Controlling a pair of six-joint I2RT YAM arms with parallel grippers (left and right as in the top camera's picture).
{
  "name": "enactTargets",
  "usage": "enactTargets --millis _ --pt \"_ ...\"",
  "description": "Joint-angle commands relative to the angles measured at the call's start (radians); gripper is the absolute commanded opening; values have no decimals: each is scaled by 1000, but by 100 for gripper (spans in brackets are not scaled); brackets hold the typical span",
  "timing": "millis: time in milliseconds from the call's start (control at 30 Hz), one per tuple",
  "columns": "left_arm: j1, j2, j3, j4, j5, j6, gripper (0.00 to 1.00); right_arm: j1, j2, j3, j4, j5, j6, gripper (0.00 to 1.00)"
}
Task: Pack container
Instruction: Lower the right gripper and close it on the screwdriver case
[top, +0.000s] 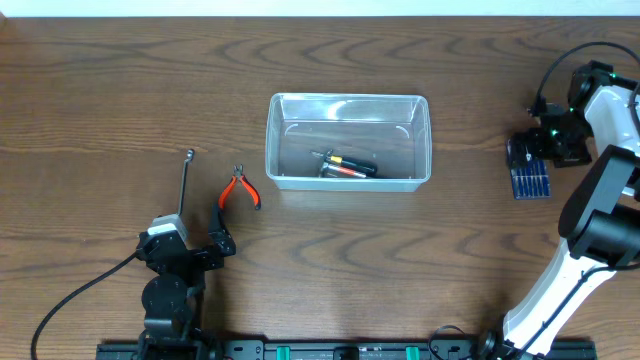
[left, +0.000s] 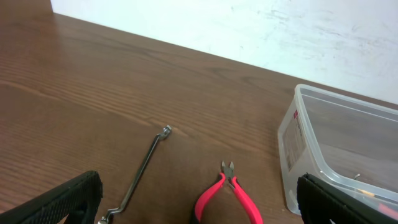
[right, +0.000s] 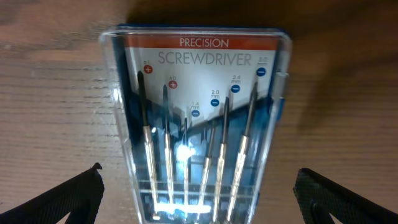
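Shallow clear plastic container (top: 348, 98), rimmed, rounded corners, mouth up, long axis left to right. Inside it, dark and orange-handled tools (top: 345, 166). Just left of it on brown wood grain, red-handled pliers (top: 239, 190) and a thin metal wrench (top: 185, 183), with left gripper (left: 199, 202) spread wide near them. Well right of it, flat screwdriver case (right: 199, 124) beneath right gripper (right: 202, 196), fingers likewise wide apart.

The left arm (top: 168, 265) is black all over, with a pale grey block (top: 165, 236) on top and a black cable (top: 75, 300) running from it. The right arm (top: 590, 215) has white shells and black joints. Small green lights (top: 575, 95) glow near its wrist, beside a thin black cable loop (top: 545, 85). The left fingers (left: 56, 202) and right fingers (right: 56, 196) are matte black.
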Motion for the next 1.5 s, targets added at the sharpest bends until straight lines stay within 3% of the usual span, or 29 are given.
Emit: enactTargets --millis 0,1467 --pt "-5 -6 -25 -10 -8 13 98 16 21 -3 -1 0 20 99" --pt "-5 -6 -25 -10 -8 13 98 47 21 -3 26 45 31 99"
